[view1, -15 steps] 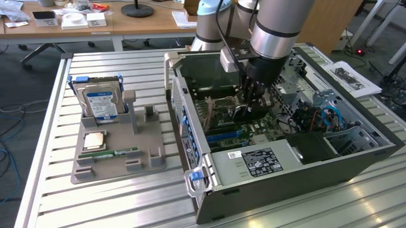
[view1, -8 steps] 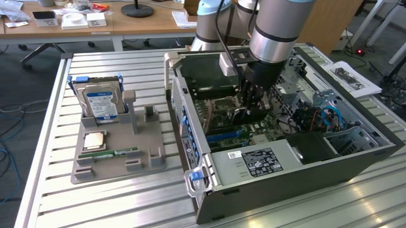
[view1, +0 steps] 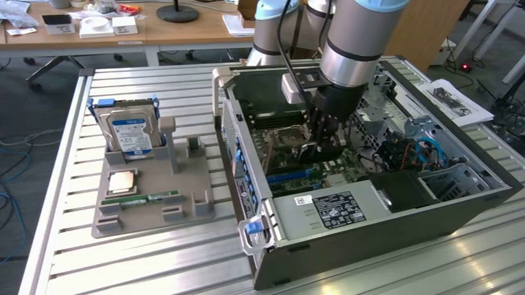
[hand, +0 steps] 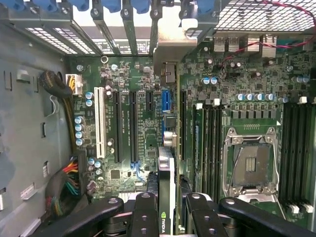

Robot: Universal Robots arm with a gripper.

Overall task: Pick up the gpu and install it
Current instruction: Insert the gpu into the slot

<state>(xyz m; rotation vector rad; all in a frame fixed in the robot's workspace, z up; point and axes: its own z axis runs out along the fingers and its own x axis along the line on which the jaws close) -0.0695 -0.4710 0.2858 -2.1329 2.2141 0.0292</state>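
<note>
Now, mid-frame in the exterior view inside the case (view1: 394, 215), the tool (hand: 170, 198), closed narrowly on the gpu (hand: 166, 163), should keep it square over the slot (hand: 166, 102), pressing evenly.

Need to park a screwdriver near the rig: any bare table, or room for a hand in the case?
Bare table slats lie nearer the exterior camera than the grey fixture tray, and beyond the hard drive. Inside the case it is crowded: the fingers grip the gpu right at the motherboard.
</note>
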